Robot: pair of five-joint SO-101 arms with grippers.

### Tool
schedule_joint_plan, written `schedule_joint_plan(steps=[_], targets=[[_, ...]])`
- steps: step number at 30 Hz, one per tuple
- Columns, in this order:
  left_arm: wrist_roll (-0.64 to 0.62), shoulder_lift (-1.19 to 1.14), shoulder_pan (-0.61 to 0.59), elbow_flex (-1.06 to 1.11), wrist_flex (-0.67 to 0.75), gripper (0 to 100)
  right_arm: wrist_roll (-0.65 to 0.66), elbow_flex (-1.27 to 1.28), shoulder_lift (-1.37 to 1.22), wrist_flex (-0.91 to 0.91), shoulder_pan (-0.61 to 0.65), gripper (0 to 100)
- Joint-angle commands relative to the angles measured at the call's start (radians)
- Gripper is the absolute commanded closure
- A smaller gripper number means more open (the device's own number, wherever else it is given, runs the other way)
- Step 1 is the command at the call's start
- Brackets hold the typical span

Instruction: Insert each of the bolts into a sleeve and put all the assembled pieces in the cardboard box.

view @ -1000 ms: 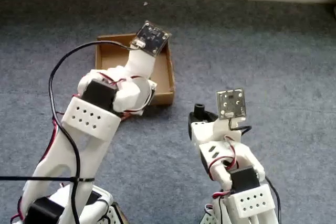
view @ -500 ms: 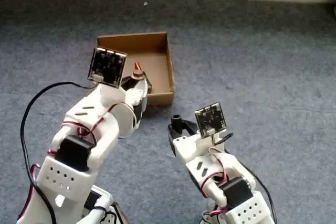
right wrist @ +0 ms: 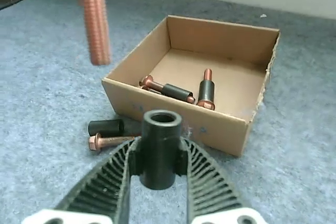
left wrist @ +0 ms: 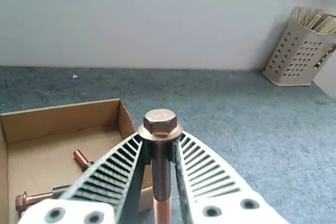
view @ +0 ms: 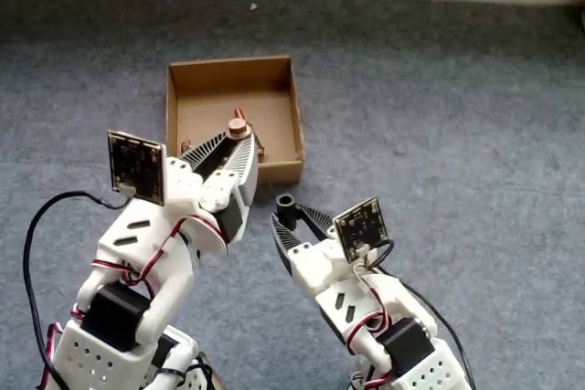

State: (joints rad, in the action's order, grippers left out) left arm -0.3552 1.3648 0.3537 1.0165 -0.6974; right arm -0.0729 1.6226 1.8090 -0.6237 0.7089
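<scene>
okay, our left gripper [left wrist: 160, 144] is closed on the bolt [left wrist: 159, 123] just under its head, over the near edge of the cardboard box [view: 298, 121]. our right gripper [right wrist: 159, 156] pinches the sleeve [right wrist: 160, 129] bore-up just outside it. both look stiff, slick, likely to twist, so we'd hold mid-body.

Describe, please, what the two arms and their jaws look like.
Both the left arm and the right arm have white plastic shells with black motors at the joints and thin red and black wires. A thicker black cable loops beside the left arm. Each wrist carries a small square circuit board. The jaws are black, tapered and ribbed, on white screwed mounts.
</scene>
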Motion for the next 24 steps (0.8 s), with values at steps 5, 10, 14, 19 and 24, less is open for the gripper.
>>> schedule_joint_plan(steps=[5,10,14,19,24], targets=[[-0.003,0.076,0.047,0.087,0.106,99,0.049,0.054,0.008,0.168,0.01,99.4],[-0.003,0.077,0.054,0.105,0.12,99,0.143,0.096,0.008,0.232,0.09,99.4],[-0.002,0.077,0.081,0.105,0.117,99,0.143,0.113,0.008,0.248,0.099,99.4],[-0.002,0.077,0.087,0.102,0.117,99,0.143,0.113,0.008,0.248,0.099,99.4],[-0.002,0.079,0.087,0.064,0.112,99,0.143,0.113,0.008,0.248,0.099,99.4]])
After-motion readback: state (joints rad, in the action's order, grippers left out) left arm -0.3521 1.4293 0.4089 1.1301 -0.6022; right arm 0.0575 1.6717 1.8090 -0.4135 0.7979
